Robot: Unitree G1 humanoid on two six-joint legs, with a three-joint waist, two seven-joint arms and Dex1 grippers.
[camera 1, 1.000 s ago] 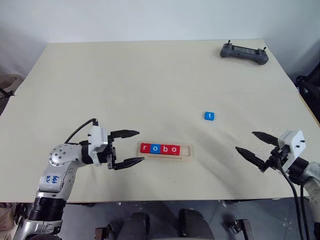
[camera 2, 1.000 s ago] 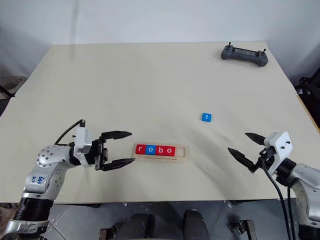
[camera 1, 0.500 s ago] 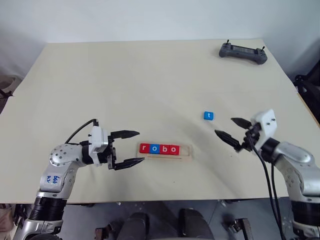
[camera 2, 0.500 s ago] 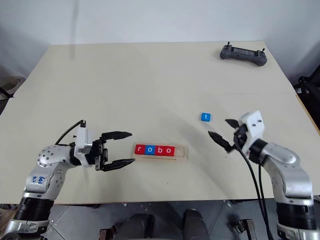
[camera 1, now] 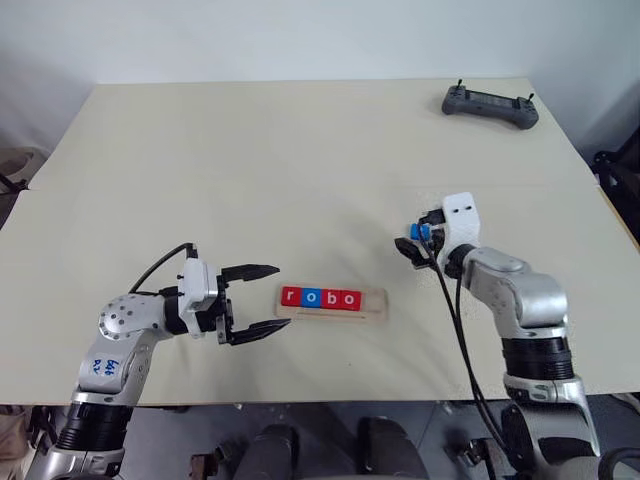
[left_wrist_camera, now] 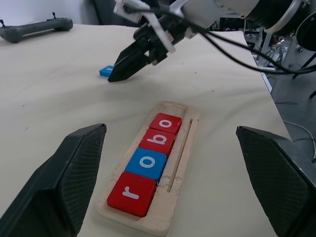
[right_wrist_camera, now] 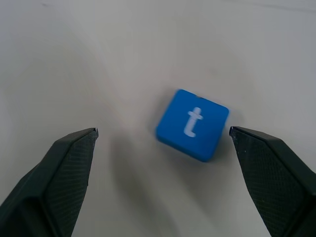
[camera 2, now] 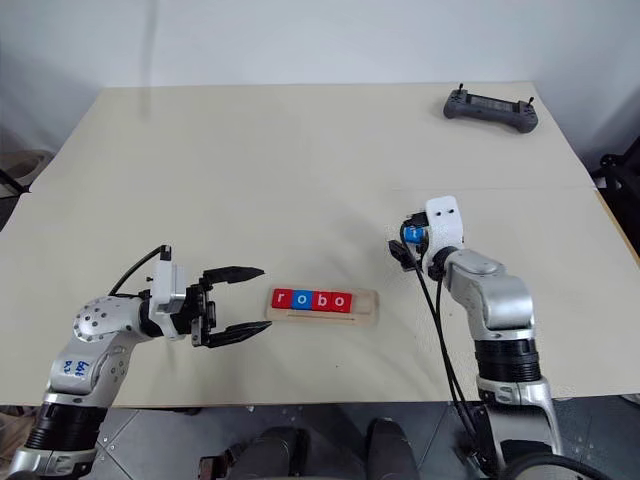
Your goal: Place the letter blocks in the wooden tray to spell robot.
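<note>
The blue t block (right_wrist_camera: 193, 125) lies flat on the table (camera 1: 300, 170), between the wide-spread fingers of the right gripper (right_wrist_camera: 163, 143), closer to the finger on the 3 o'clock side.

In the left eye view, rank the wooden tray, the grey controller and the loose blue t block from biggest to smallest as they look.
1. wooden tray
2. grey controller, slightly shorter in the picture, though it lies farther from the camera
3. blue t block, clearly smallest

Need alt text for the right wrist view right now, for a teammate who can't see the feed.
A blue letter block with a white t lies flat on the pale table, between the open black fingers of the right gripper and closer to one of them. Neither finger touches it.
</note>
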